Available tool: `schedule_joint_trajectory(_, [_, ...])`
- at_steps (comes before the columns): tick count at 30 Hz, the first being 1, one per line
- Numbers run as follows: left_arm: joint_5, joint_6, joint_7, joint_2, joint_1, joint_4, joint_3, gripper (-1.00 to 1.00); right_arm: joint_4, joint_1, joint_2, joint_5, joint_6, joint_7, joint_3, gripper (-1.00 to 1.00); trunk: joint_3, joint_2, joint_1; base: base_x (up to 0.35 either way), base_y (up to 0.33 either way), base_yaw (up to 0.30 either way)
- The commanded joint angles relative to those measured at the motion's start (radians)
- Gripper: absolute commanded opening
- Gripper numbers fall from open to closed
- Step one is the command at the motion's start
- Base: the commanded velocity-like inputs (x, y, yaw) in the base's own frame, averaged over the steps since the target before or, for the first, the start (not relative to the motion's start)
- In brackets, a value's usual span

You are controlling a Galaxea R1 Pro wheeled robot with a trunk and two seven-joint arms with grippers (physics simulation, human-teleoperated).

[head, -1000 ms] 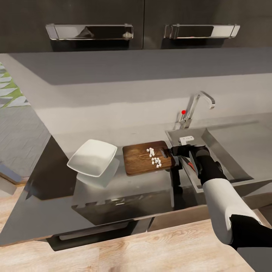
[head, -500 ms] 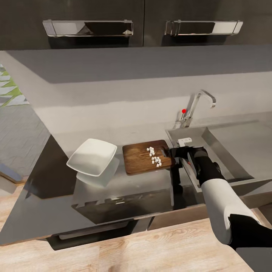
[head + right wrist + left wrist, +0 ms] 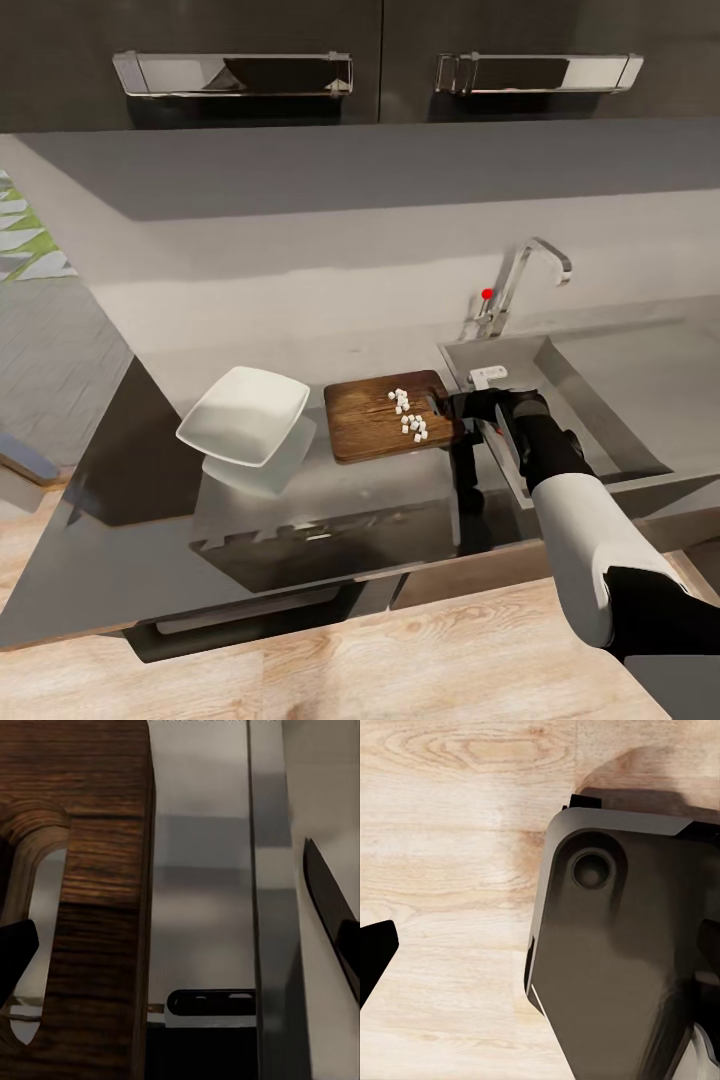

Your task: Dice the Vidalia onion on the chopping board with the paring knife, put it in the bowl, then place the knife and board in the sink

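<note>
Little has changed in the last half second: the right gripper [image 3: 452, 402] remains at the slotted end of the chopping board [image 3: 375, 425], white onion dice [image 3: 408, 414] undisturbed. Jaws spread wide, empty. The paring knife [image 3: 330, 904] lies in the sink [image 3: 590, 390], handle hidden. Left claw's state cannot be judged.
</note>
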State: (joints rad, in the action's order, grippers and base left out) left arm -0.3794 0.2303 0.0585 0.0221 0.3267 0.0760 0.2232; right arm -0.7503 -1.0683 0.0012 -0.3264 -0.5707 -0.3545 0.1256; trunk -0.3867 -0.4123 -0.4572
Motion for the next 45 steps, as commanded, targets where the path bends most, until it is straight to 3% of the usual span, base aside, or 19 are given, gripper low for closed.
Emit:
schedule_joint_trajectory(1, [-0.006,0.006,0.001,-0.001,0.002,0.004,0.008,1.00,-0.001,0.000,0.000,-0.011,-0.003,-0.009,0.003,1.00,-0.002,-0.002,-0.001,0.000,0.000,0.000])
schedule_joint_trajectory(12, [-0.006,0.006,0.001,-0.001,0.002,0.004,0.008,1.00,-0.001,0.000,-0.001,-0.022,-0.003,-0.008,0.003,1.00,-0.002,-0.002,-0.001,0.000,0.000,0.000])
schedule_joint_trajectory(13, [-0.006,0.006,0.001,-0.001,0.002,0.004,0.008,1.00,-0.001,0.000,-0.001,-0.023,-0.002,-0.008,0.004,-1.00,-0.002,-0.002,-0.001,0.000,0.000,0.000])
schedule_joint_trajectory(45, [-0.006,0.006,0.001,-0.001,0.002,0.004,0.008,1.00,-0.001,-0.001,0.000,-0.026,-0.003,-0.002,0.003,-1.00,-0.002,-0.002,-0.001,0.000,0.000,0.000])
